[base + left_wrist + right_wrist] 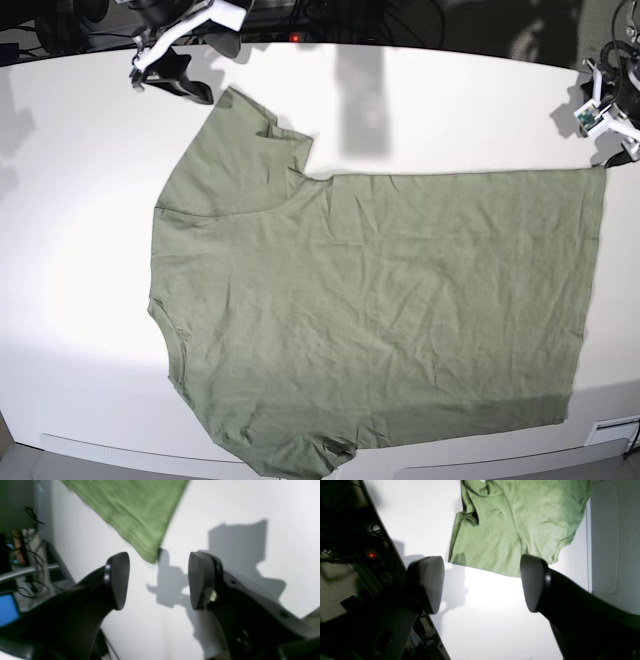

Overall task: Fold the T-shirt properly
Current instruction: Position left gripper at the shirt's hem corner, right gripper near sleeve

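The white tabletop (80, 200) carried the wrinkled sage-green short-sleeved cotton T-shirt (380, 310), which lay spread nearly flat across most of the surface, collar end toward the base view's left and hem toward its right. One sleeve (245, 125) pointed to the far edge; the near sleeve (290, 455) reached almost to the near edge. The cloth was creased but single-layered, so I judged that folding had not properly begun.

The right gripper (481, 585) hung above the table just short of the far sleeve's edge, its dark pads spread wide and empty. The left gripper (158, 580) hovered over bare table just beside the far hem corner (150, 555), its pads also parted with nothing between them; that view was blurred, so the arm may have been moving.

The step in hand looked like taking the shirt's far long edge at both ends. To do it well, each gripper would need to come down with one pad slipped under the fabric's edge, pinch only the top edge and not bunch extra cloth, and grip at matching depths. Both ends should then lift together and travel level, keeping the edge taut, so the fold lands straight rather than skewed.
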Controlling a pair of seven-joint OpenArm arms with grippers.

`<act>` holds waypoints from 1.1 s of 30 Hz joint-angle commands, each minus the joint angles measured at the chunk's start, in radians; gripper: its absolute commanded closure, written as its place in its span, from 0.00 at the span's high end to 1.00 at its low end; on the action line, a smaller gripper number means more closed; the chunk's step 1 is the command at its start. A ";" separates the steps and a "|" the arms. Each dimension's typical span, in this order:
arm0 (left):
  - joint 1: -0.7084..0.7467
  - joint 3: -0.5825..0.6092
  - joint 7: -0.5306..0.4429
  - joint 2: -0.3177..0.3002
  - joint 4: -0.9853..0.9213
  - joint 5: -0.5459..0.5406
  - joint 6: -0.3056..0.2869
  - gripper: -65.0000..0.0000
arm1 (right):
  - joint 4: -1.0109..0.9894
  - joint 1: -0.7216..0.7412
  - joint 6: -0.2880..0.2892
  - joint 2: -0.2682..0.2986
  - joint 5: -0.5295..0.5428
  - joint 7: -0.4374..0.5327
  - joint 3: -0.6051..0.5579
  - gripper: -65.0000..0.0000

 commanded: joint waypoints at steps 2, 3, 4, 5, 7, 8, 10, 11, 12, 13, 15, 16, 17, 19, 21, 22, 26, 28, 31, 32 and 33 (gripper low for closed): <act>-0.039 -0.009 -0.024 -0.014 -0.025 0.021 0.016 0.54 | 0.017 -0.008 -0.015 0.008 -0.006 0.015 0.003 0.72; -0.054 -0.009 -0.021 -0.013 -0.043 0.032 0.016 0.54 | 0.017 -0.008 -0.015 0.008 -0.006 0.017 0.003 0.72; -0.068 -0.009 -0.021 -0.013 -0.057 0.031 0.016 0.54 | 0.017 -0.008 -0.015 0.008 -0.006 0.018 0.003 0.72; -0.078 -0.008 -0.023 -0.012 -0.068 0.031 0.016 0.54 | 0.017 -0.008 -0.015 0.008 -0.006 0.020 0.003 0.72; -0.095 0.013 -0.022 -0.013 -0.082 0.033 0.016 0.54 | 0.017 -0.008 -0.016 0.008 -0.006 0.020 0.003 0.72; -0.106 0.034 -0.021 -0.013 -0.090 0.051 0.016 0.54 | 0.017 -0.008 -0.018 0.008 -0.006 0.020 0.003 0.72; -0.129 0.092 -0.021 -0.013 -0.109 0.101 0.016 0.54 | 0.017 -0.008 -0.038 0.008 -0.006 0.020 0.003 0.72; -0.142 0.129 -0.018 -0.012 -0.121 0.124 0.017 0.54 | 0.017 -0.008 -0.054 0.008 -0.006 0.020 0.003 0.72; -0.156 0.169 -0.018 -0.012 -0.134 0.146 0.017 0.54 | 0.017 -0.008 -0.071 0.008 -0.006 0.020 0.003 0.72; -0.172 0.210 -0.016 -0.012 -0.145 0.176 0.020 0.54 | 0.017 -0.008 -0.084 0.008 -0.006 0.019 0.003 0.72; -0.208 0.286 0.005 -0.012 -0.171 0.236 0.066 0.54 | 0.017 -0.008 -0.098 0.008 -0.007 0.019 0.003 0.72; -0.227 0.317 0.031 -0.013 -0.183 0.245 0.085 0.54 | 0.017 -0.008 -0.098 0.008 -0.007 0.015 0.003 0.72; -0.248 0.341 0.061 -0.013 -0.196 0.245 0.087 0.54 | 0.017 -0.008 -0.098 0.008 -0.006 0.003 0.003 0.72; -0.279 0.378 0.092 -0.019 -0.224 0.233 0.086 0.54 | 0.017 -0.008 -0.097 0.008 -0.007 -0.027 0.003 0.72; -0.298 0.407 0.086 -0.032 -0.256 0.229 0.084 0.54 | 0.017 -0.008 -0.098 0.008 -0.010 -0.042 0.003 0.72; -0.303 0.419 0.084 -0.040 -0.276 0.229 0.084 0.54 | 0.017 -0.008 -0.098 0.008 -0.016 -0.041 0.003 0.72; -0.297 0.434 0.084 -0.072 -0.343 0.230 0.084 0.54 | 0.017 -0.008 -0.102 0.008 -0.032 -0.041 0.003 0.72; -0.295 0.434 0.084 -0.085 -0.380 0.230 0.085 0.54 | 0.017 -0.008 -0.102 0.008 -0.032 -0.041 0.003 0.72; -0.295 0.434 0.076 -0.089 -0.423 0.230 0.085 0.54 | 0.017 -0.008 -0.102 0.008 -0.032 -0.041 0.003 0.72; -0.295 0.434 0.071 -0.089 -0.429 0.230 0.085 0.54 | 0.017 -0.008 -0.102 0.008 -0.032 -0.041 0.003 0.72; -0.295 0.434 0.072 -0.089 -0.430 0.230 0.085 0.54 | 0.017 -0.008 -0.102 0.008 -0.032 -0.041 0.003 0.72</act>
